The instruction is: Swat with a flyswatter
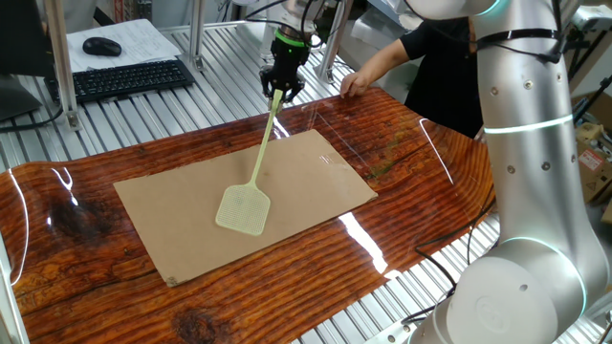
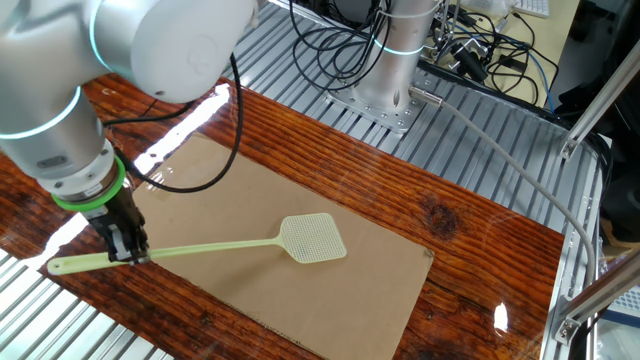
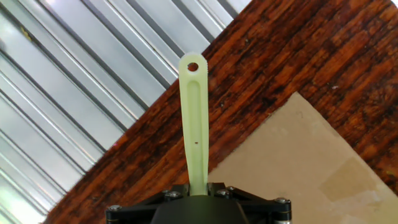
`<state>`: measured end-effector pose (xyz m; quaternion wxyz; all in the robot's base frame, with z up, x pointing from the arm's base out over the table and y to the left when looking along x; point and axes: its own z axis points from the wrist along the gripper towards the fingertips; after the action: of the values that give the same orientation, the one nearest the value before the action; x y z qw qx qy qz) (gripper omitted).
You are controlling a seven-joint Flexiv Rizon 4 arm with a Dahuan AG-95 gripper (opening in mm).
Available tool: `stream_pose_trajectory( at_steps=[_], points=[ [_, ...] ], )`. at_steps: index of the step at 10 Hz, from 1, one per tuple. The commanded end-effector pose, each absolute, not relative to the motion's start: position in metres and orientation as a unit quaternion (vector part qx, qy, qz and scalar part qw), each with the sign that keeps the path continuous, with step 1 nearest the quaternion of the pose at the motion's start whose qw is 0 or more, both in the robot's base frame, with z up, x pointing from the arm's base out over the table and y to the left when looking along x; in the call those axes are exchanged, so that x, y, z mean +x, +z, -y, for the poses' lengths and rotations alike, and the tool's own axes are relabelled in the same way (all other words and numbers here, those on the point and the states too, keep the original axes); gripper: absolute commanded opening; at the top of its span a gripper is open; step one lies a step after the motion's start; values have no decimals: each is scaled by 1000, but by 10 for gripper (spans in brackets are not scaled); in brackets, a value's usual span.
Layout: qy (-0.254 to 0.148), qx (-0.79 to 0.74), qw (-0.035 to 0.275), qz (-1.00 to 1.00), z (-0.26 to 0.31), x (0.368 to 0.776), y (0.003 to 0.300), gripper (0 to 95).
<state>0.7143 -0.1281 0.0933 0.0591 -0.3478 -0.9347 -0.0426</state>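
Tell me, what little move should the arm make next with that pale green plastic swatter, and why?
Probably lift the handle slightly. The gripper is shut on the pale yellow-green plastic flyswatter near its handle end, and the square mesh head seems to lie on the brown cardboard sheet, so it needs raising before a swat.

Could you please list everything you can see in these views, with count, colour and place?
flyswatter: one, pale yellow-green, mesh head over the cardboard, handle running out past the sheet's edge into the gripper.
cardboard sheet: one, tan, flat on the middle of the table.
table: one, reddish-brown wood grain, glossy, on a ribbed metal bench.
keyboard: one, black, on the bench beyond the table.
mouse: one, black, on paper behind the keyboard.
cables: a black tangle, by the second arm's base in the other fixed view.
person: one, black top, hand on the table's far edge.
gripper: one, black, pointing down, shut on the flyswatter handle.
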Motion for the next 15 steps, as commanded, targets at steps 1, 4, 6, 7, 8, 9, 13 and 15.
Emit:
stream_pose_trajectory(
  at_steps=[1, 4, 6, 7, 8, 9, 13, 15],
  points=[
    [-43, -351, 57, 934, 128, 712, 93, 190],
    [-44, -348, 57, 935, 128, 712, 93, 190],
    [-50, -335, 58, 939, 126, 711, 94, 190],
    [-50, -329, 58, 941, 123, 711, 95, 0],
    [-50, -326, 58, 942, 119, 710, 98, 0],
    [-51, -316, 59, 946, 114, 708, 100, 0],
    [-64, -271, 37, 960, 100, 683, 95, 0],
    [-59, -245, 38, 967, 86, 664, 89, 0]
  ],
)
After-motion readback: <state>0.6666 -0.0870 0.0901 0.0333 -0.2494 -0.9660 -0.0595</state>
